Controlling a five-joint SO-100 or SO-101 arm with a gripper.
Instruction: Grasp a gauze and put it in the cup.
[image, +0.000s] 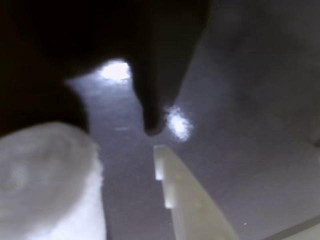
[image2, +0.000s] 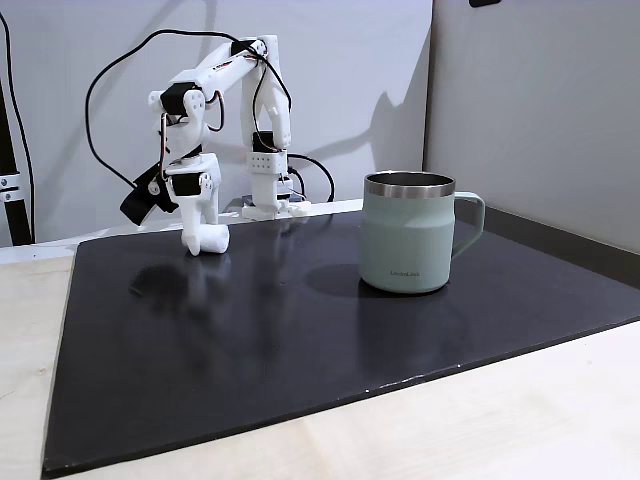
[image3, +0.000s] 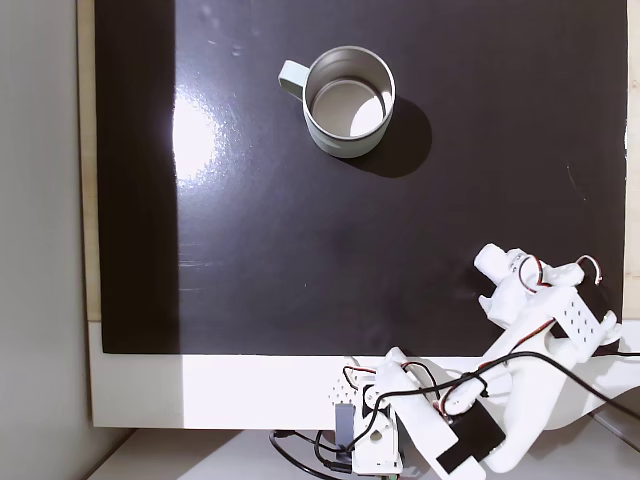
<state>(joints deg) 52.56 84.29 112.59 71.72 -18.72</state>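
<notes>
A: Gauze (image2: 211, 242)?
B: One roll, far left in a fixed view, on the dark mat (image2: 300, 340) at the hand (image2: 203, 240). Hand spread beside it, pinching nothing.
A: Handling?
B: Prob. light, soft, squashy; grip mid-body across the roll.
A: Cup (image2: 407, 232)?
B: One, well apart, rightward on tabletop.

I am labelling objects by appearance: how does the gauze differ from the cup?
The gauze is white and soft-looking; the cup is sage green with a steel rim. The gauze is much smaller than the cup. The gauze lies at the hand; the cup stands apart, upright. Both are on the black mat.
</notes>
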